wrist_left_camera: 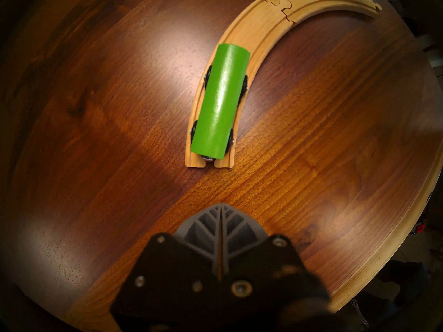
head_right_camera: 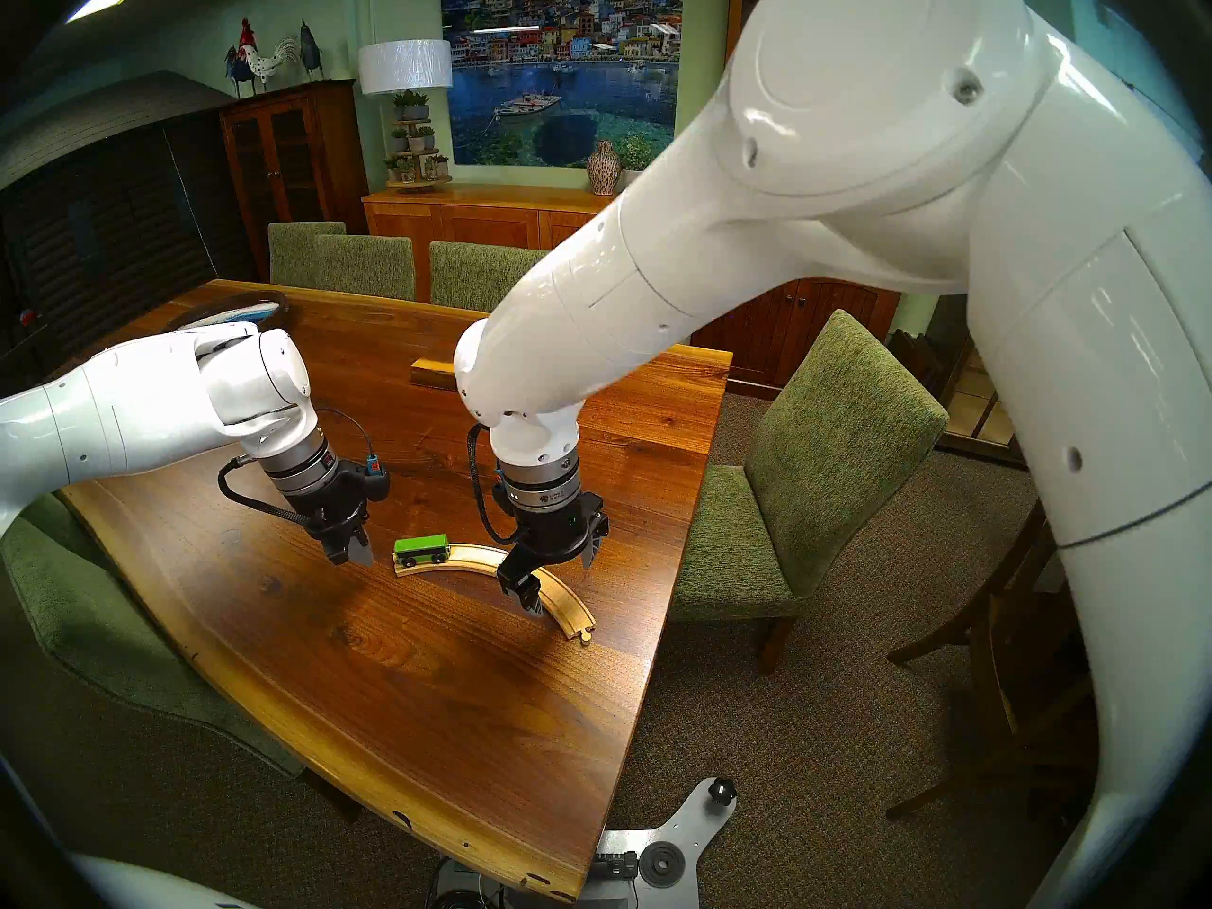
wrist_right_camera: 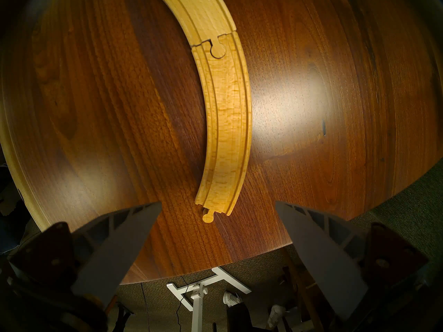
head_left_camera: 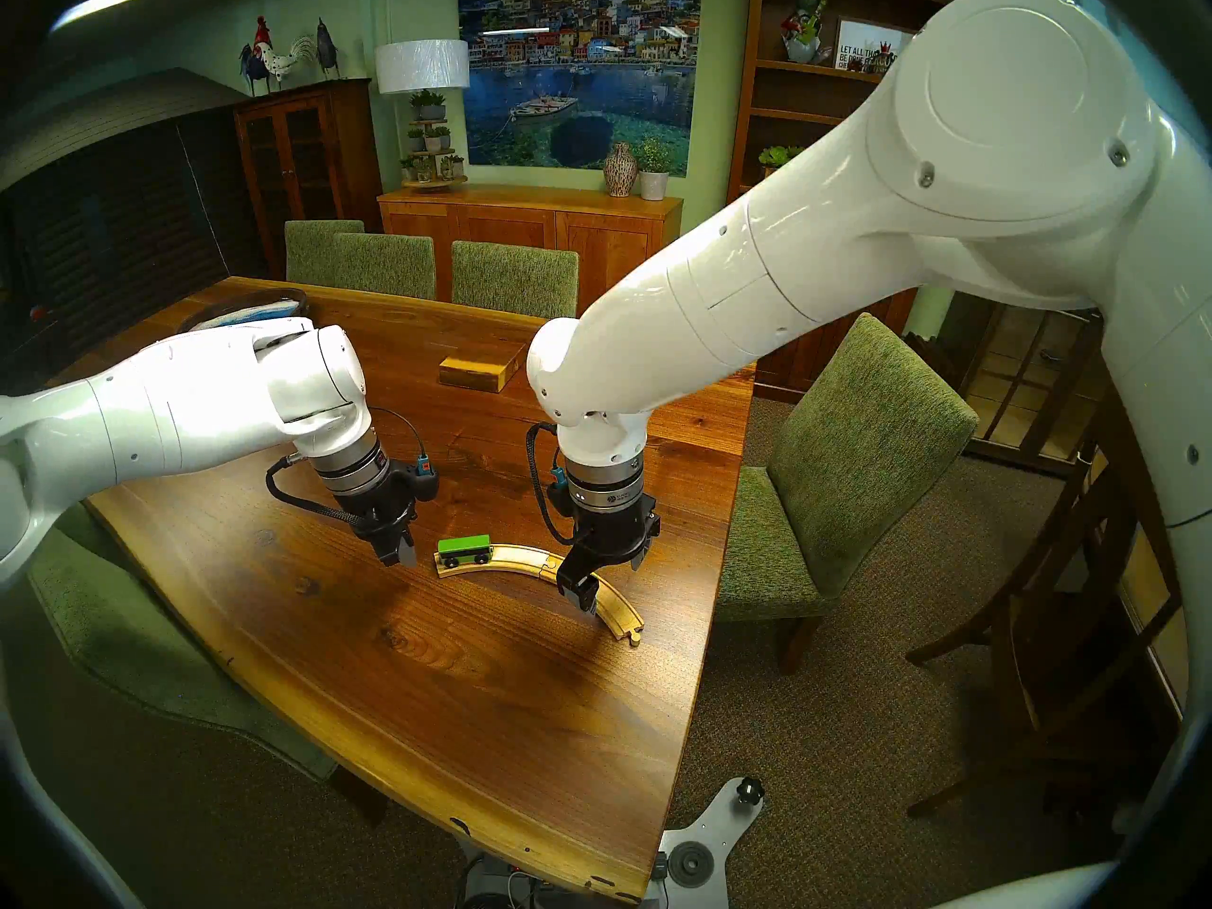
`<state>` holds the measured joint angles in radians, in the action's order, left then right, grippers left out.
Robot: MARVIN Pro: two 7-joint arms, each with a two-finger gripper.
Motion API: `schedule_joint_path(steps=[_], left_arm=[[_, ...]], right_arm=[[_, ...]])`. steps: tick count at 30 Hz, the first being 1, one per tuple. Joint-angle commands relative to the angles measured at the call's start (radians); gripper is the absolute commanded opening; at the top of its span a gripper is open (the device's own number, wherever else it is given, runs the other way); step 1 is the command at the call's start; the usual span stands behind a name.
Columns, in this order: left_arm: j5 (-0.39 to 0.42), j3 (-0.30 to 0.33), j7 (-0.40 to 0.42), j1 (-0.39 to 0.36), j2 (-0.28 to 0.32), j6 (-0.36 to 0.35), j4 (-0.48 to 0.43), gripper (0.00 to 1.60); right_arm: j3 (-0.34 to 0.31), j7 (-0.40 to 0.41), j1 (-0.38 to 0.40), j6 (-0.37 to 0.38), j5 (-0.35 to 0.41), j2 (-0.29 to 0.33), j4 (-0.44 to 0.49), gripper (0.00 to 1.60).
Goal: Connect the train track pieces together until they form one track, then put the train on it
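The two train track pieces lie joined as one pale wooden track [head_left_camera: 518, 555] [head_right_camera: 473, 555] on the table, the peg seated in the hole [wrist_left_camera: 285, 7] [wrist_right_camera: 218, 50]. The green train [head_left_camera: 464, 547] [head_right_camera: 422, 545] [wrist_left_camera: 220, 101] stands on the track's left end, wheels in the grooves. My left gripper [head_left_camera: 401, 553] [head_right_camera: 354, 553] [wrist_left_camera: 220, 208] hangs shut and empty just left of the train, apart from it. My right gripper [head_left_camera: 610, 576] [head_right_camera: 557, 576] [wrist_right_camera: 218, 204] is open above the track's right piece [wrist_right_camera: 225, 123], holding nothing, one finger on each side of it.
A rectangular wooden block [head_left_camera: 482, 370] lies farther back on the table [head_left_camera: 393, 658]. A dark bowl [head_left_camera: 249, 305] sits at the far left corner. Green chairs [head_left_camera: 852, 442] line the table's sides. The track's free peg end [head_left_camera: 634, 637] is near the right table edge.
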<state>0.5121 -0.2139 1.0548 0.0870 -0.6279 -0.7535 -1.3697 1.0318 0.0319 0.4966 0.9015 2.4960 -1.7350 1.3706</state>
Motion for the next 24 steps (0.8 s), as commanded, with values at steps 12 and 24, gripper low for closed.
schedule_joint_path(steps=[12,24], left_arm=[[0.048,0.047,-0.004,0.005,-0.07,0.044,0.095,0.0],[0.061,0.057,-0.025,0.017,-0.115,0.053,0.125,0.0]], right_arm=[[-0.004,0.001,0.023,0.001,0.0,0.01,-0.007,1.6],[-0.004,0.0,0.023,0.001,0.0,0.01,-0.008,1.6]])
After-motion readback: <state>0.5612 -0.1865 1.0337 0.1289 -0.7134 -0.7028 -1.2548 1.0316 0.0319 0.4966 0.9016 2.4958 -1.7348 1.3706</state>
